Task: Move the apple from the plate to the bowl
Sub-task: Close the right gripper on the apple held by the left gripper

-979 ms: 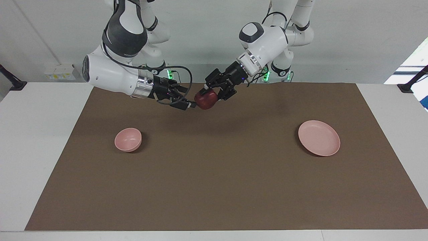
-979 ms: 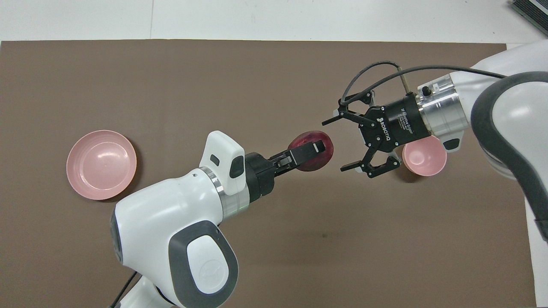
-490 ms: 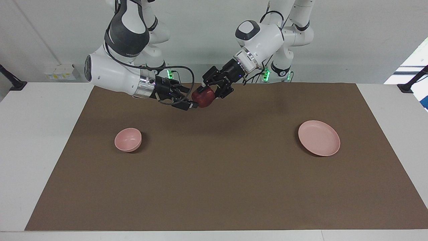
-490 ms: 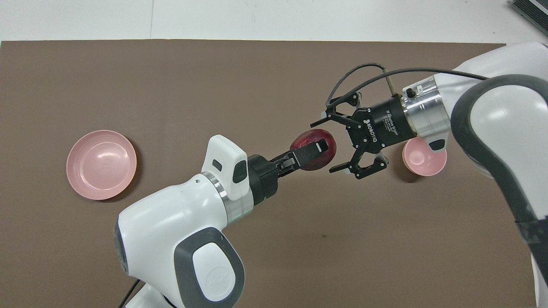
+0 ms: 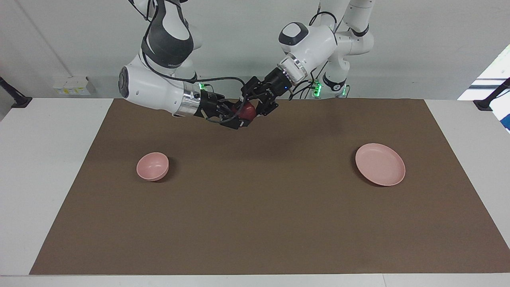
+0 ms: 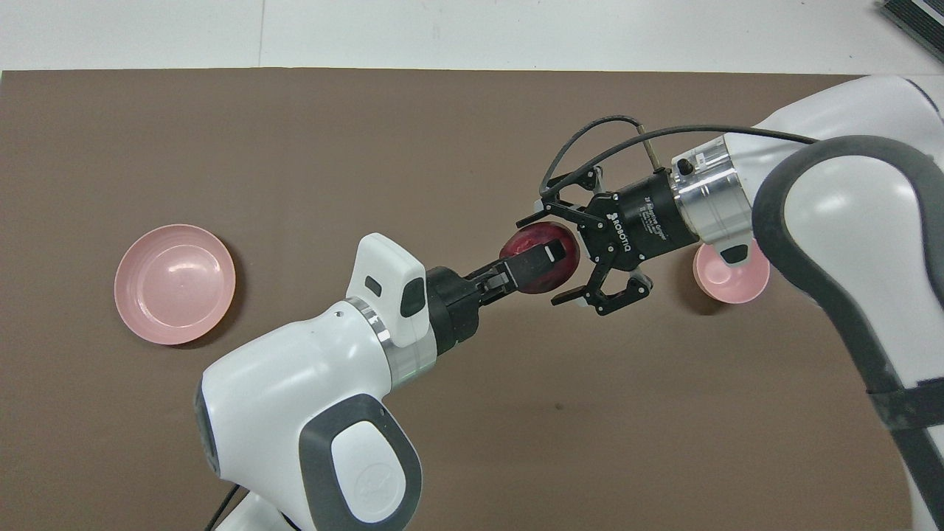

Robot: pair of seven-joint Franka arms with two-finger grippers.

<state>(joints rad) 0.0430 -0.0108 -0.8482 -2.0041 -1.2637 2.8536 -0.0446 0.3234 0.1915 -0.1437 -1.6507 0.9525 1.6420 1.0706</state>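
The right pincer (image 6: pixel 562 258), spread wide, has closed in around the apple (image 6: pixel 532 249) clenched by the left pincer (image 6: pixel 542 258); handover seems imminent.

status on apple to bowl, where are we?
Done: the apple is off the plate, which sits bare. In hand: the left claw holds the apple in the air mid-table, and the right claw is open around it, so a handover looks underway. Left: right claw shuts, left lets go, then carry to the bowl at the right arm's end.
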